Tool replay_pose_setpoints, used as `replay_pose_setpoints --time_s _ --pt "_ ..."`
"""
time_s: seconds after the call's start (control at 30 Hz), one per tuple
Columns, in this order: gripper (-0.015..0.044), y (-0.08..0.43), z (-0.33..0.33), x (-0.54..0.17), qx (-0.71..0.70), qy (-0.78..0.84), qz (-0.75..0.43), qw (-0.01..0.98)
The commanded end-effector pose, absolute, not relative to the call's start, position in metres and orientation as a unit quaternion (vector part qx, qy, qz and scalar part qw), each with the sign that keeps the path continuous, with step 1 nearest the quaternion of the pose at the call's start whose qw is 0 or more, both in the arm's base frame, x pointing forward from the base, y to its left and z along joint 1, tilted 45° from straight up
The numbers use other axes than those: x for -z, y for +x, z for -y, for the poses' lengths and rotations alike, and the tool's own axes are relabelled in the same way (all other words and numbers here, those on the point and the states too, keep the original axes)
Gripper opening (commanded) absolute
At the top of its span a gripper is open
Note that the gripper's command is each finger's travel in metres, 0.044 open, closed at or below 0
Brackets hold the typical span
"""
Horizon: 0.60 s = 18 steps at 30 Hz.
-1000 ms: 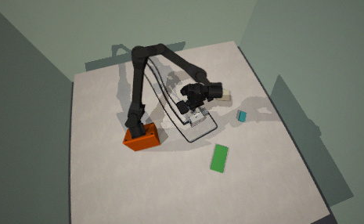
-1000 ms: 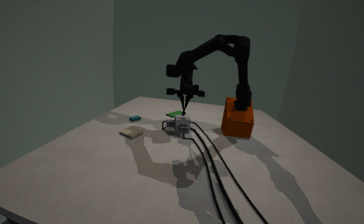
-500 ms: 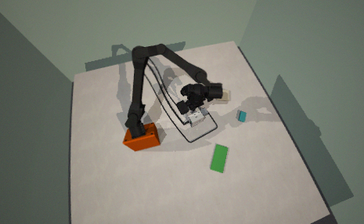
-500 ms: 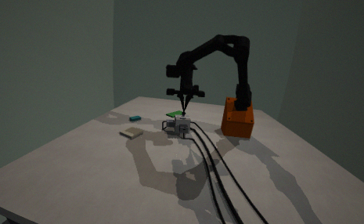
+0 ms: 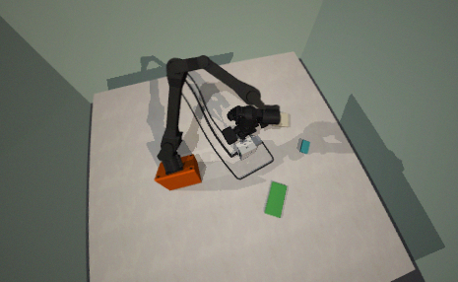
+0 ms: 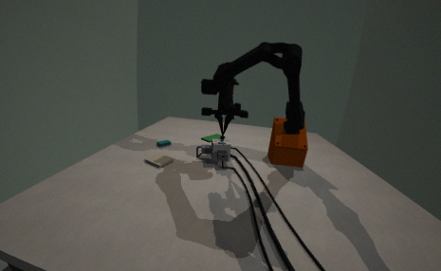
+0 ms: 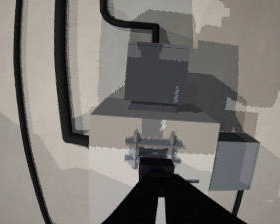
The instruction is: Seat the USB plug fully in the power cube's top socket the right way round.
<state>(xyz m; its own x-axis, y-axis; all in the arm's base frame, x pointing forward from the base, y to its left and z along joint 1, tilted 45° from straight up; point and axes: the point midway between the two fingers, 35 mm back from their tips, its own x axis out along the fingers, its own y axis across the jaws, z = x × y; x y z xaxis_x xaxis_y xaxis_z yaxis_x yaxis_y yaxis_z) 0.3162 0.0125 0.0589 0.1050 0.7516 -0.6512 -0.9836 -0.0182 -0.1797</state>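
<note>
The white power cube (image 5: 246,150) (image 6: 216,146) (image 7: 111,177) stands on the table with the socket and its grey guide posts (image 7: 176,141) on its top face. My gripper (image 6: 222,135) (image 7: 160,182) points down over the top and is shut on the small dark USB plug (image 7: 156,166). The plug is at the near edge of the socket's guides in the wrist view and covers part of the socket. How deep it sits, and which way round it is, I cannot tell. In the top view the wrist hides the fingertips.
Grey plugs (image 7: 157,75) (image 7: 234,165) stick out of two cube sides. Black cables (image 5: 206,123) (image 6: 259,208) (image 7: 62,75) run beside the cube. A green slab (image 5: 276,199), a teal block (image 5: 304,146) (image 6: 163,143) and a cream block (image 5: 285,119) (image 6: 158,161) lie on the table.
</note>
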Motion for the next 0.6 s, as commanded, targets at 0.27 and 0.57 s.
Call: replay_pose_setpoints --time_s 0.27,0.57 --pt "0.0000 0.3167 -0.0141 -0.0580 -0.643 -0.311 -0.182 0.676" --pt "0.0000 0.3168 -0.0148 -0.0572 -0.643 -0.311 -0.182 0.676"
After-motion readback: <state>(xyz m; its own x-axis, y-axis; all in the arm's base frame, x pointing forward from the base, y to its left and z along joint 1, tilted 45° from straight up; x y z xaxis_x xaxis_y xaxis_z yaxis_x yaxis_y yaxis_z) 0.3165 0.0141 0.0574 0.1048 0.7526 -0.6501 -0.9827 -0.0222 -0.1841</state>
